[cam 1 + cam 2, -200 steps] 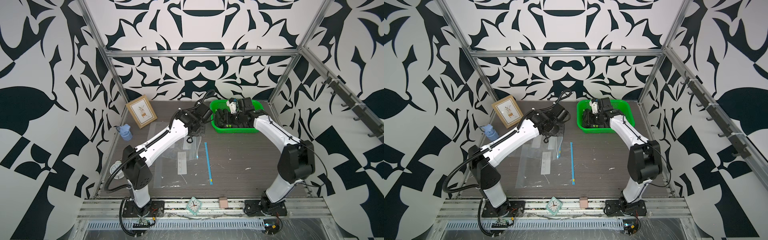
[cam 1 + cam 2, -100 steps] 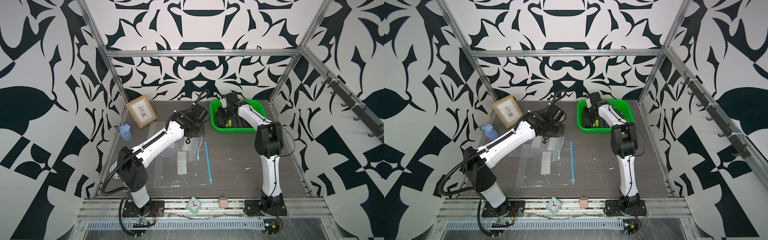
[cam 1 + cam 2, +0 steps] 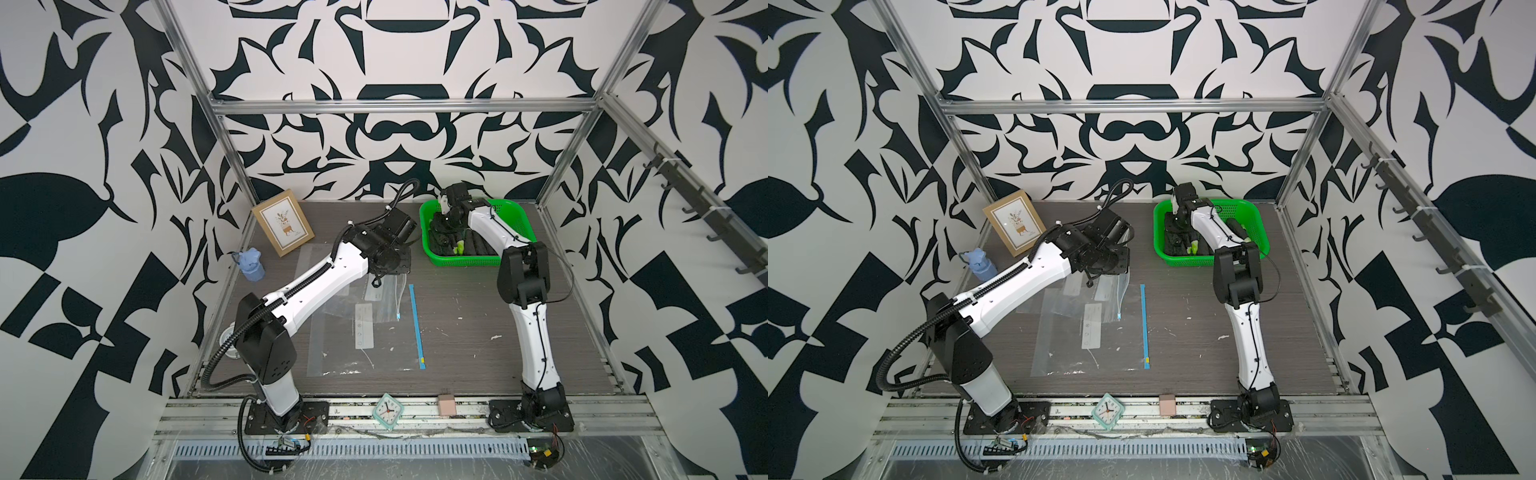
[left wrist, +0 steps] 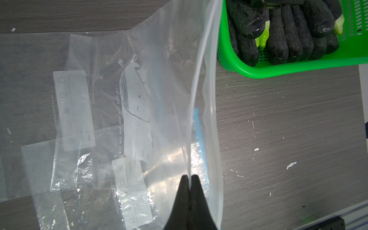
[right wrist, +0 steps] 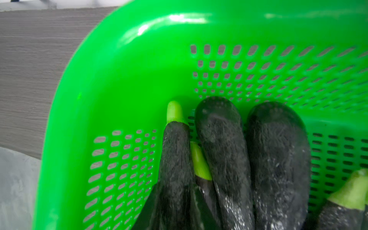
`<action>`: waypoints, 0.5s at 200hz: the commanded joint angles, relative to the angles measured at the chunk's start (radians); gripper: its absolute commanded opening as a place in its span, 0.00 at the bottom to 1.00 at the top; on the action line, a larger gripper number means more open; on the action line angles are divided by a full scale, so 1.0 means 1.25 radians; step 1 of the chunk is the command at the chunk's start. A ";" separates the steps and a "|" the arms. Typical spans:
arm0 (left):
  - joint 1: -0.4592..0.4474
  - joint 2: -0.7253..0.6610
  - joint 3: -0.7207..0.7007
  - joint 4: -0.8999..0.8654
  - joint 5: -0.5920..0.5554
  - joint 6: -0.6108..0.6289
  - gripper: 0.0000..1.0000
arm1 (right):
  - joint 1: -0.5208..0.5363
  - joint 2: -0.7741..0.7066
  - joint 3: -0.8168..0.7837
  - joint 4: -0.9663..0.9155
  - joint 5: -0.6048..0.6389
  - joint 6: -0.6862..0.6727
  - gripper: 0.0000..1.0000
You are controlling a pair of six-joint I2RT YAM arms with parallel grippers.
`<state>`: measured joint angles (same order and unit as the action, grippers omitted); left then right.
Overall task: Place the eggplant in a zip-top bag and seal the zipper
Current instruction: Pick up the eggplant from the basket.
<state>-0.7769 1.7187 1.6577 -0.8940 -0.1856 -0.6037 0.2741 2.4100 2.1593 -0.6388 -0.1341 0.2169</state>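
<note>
While the eggplants (image 5: 221,149) still lie heaped in the green basket (image 3: 461,262), the right gripper (image 3: 444,226) has settled among them and narrowed its jaws, though we cannot tell whether they grip one yet. Just beside the basket, our left gripper (image 4: 189,178) stays pinched on the rim of the zip-top bag (image 4: 169,59), mouth lifted, so we judge the pick underway.

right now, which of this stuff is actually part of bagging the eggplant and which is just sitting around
In the job:
- eggplants, piled in the green basket
- zip-top bag, its rim pinched by the left gripper

Just lying about:
- picture frame
- small blue container
- clock
- pink block
- spare bags lying flat
</note>
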 commanded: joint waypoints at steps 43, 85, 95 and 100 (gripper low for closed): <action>0.005 -0.003 0.014 -0.011 0.004 -0.011 0.00 | 0.028 -0.027 0.002 -0.023 0.032 -0.010 0.37; 0.006 -0.001 0.014 -0.009 0.009 -0.010 0.00 | 0.031 -0.012 0.028 -0.071 0.082 -0.037 0.42; 0.007 -0.001 0.015 -0.008 0.010 -0.010 0.00 | 0.031 -0.009 0.030 -0.076 0.088 -0.040 0.39; 0.007 -0.001 0.015 -0.008 0.011 -0.010 0.00 | 0.031 -0.009 0.028 -0.075 0.089 -0.041 0.38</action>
<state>-0.7731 1.7187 1.6577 -0.8940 -0.1810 -0.6044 0.3092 2.4119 2.1605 -0.6956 -0.0654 0.1909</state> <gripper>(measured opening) 0.046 0.404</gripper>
